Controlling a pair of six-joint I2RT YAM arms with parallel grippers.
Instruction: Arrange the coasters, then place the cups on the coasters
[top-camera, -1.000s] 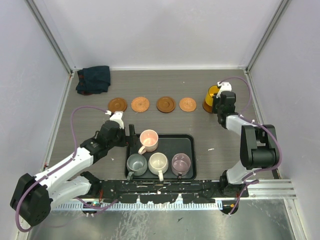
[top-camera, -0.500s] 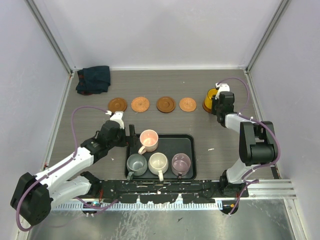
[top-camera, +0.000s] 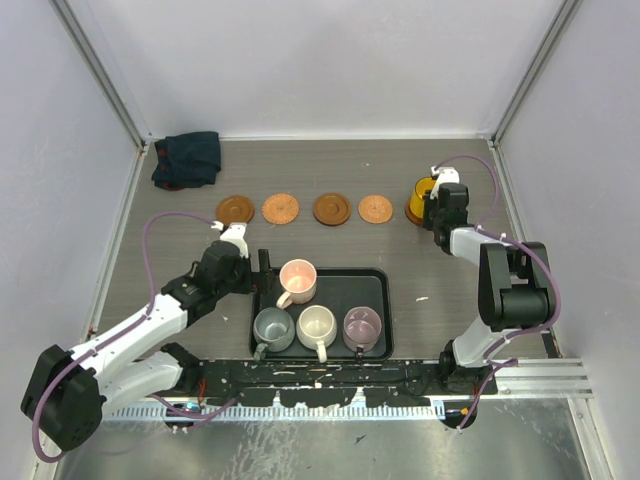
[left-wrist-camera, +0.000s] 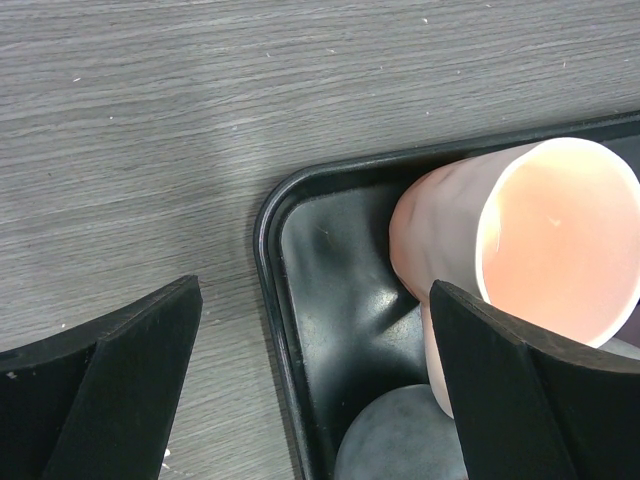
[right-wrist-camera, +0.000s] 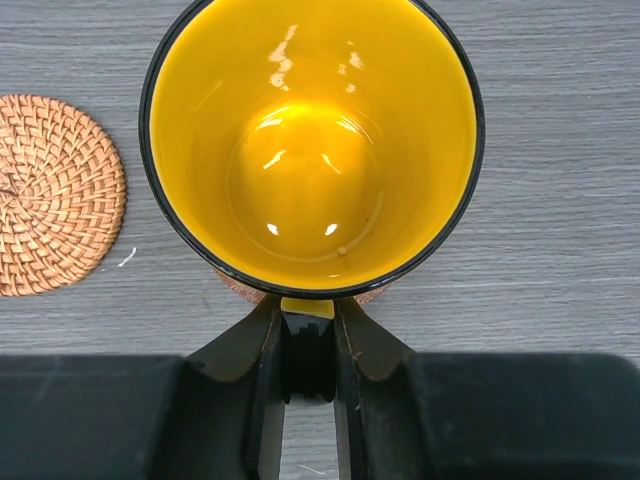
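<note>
Right wrist view: the yellow cup (right-wrist-camera: 310, 150), hardly moved just now, is set on the far right coaster (right-wrist-camera: 235, 285) with its handle (right-wrist-camera: 307, 307) clamped by the right claw (right-wrist-camera: 308, 370), so letting go is needed next; the left claw (left-wrist-camera: 315, 300) is held wide apart.

Right tool (top-camera: 437, 203) at yellow cup (top-camera: 422, 190)

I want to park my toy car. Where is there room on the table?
Bare table behind the coasters, between the dark cloth and the yellow cup; more right of the black tray. Crowded: the tray's cups and its left side, by the left hand.
</note>
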